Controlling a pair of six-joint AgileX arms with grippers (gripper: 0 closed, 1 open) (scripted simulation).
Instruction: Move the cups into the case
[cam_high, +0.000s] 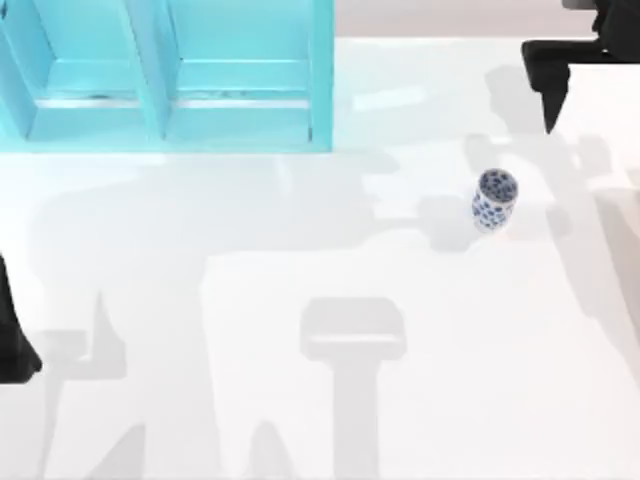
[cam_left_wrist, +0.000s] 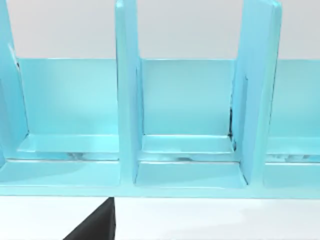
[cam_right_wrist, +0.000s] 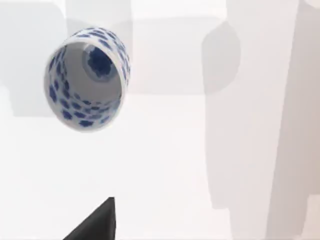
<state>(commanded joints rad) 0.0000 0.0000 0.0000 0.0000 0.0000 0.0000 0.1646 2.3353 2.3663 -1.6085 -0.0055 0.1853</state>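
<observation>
A white table (cam_high: 300, 400), crossed by grey shadows, carries the turquoise case (cam_high: 170, 80) at its far left, its open compartments bare. The white cup with blue floral pattern (cam_high: 494, 200) stands upright on the table's right half, well apart from the case. It is near the right gripper (cam_high: 550, 95), just below it in the top view; whether those fingers are apart or together cannot be told, and the left arm (cam_high: 12, 340) sits at the left edge.
</observation>
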